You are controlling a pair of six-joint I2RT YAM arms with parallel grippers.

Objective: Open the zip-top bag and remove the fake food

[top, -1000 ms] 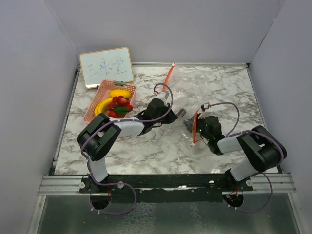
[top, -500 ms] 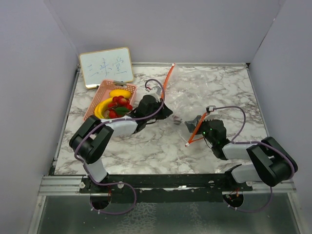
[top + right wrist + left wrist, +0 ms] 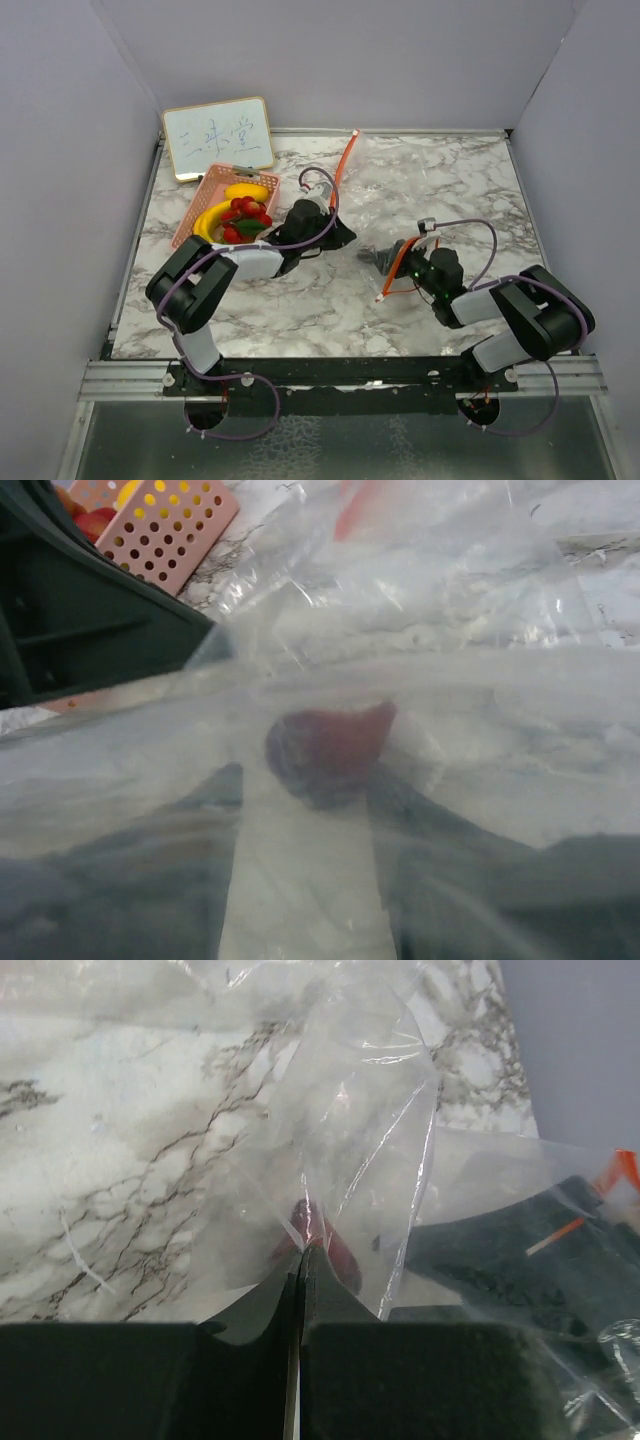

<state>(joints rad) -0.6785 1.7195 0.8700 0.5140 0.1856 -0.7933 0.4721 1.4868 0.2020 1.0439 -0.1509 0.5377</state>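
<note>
Wrist views — red piece [image 3: 330, 748] behind bag [image 3: 480, 610].

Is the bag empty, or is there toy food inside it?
Not empty. A dark red piece shows inside the clear bag, behind its plastic, in both wrist views.

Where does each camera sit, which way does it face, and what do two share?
Top external: above, behind the arms, looking down on the table; left arm, right arm show.
Left wrist: looks along its shut left pincer at the pinched bag.
Right wrist: looks past the right pincer, through bag plastic, toward the pink basket.
Both wrist views share the dark red piece.
</note>
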